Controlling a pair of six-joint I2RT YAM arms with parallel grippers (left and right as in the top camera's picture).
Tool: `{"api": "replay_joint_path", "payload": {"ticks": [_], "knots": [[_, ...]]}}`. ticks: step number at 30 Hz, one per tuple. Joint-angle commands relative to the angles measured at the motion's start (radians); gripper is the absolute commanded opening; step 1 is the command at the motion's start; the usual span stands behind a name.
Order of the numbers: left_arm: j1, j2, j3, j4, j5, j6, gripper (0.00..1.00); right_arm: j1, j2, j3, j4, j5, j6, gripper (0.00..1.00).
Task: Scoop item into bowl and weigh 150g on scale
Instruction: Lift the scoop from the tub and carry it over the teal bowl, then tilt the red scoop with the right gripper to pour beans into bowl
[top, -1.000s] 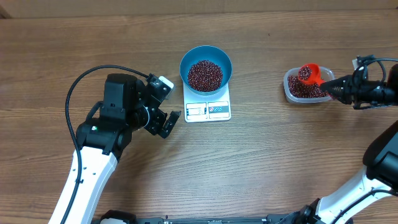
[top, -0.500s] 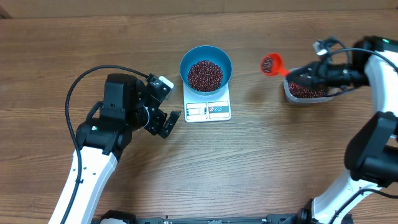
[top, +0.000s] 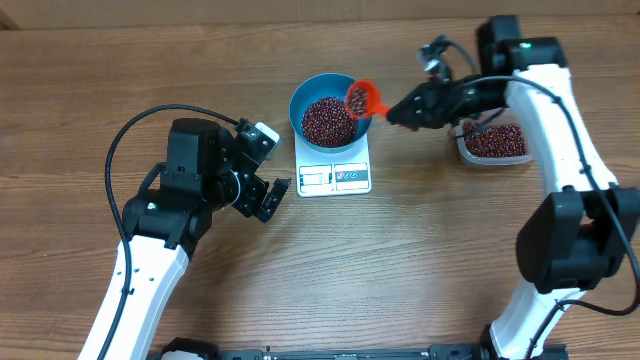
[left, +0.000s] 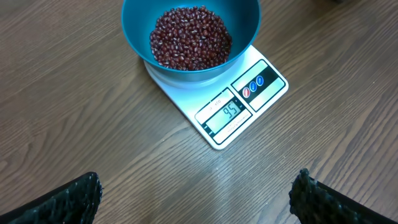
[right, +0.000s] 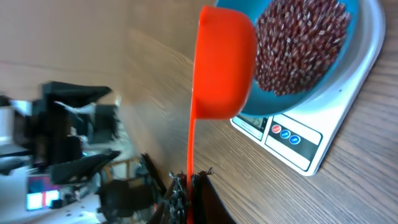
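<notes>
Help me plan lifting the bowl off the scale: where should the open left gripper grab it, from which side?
Probably pinch the thin rim of the bowl on its left side, coming down from above. The left gripper sits there, the beans leave the wall bare, and the scoop hovers over the right rim.

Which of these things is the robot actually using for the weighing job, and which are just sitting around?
In use: beans, teal bowl, white scale, orange scoop in the shut right gripper, clear tub of beans.
Idle: left gripper, open and empty, beside the scale.
</notes>
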Motion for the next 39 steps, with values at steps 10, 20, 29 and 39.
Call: {"api": "replay_joint_path", "payload": {"ticks": [10,20,29,39], "knots": [[0.005,0.007,0.015,0.002,-0.007,-0.01,1.0,0.081,-0.041,0.026,0.046,0.204,0.145,0.04],[0.005,0.007,0.015,0.002,-0.007,-0.01,0.99,0.151,-0.041,0.026,0.114,0.384,0.199,0.04],[0.004,0.007,0.015,0.002,-0.007,-0.01,1.0,0.287,-0.041,0.026,0.261,0.628,0.228,0.04],[0.004,0.007,0.015,0.002,-0.007,-0.01,1.0,0.49,-0.08,0.032,0.299,1.185,0.219,0.04]]}}
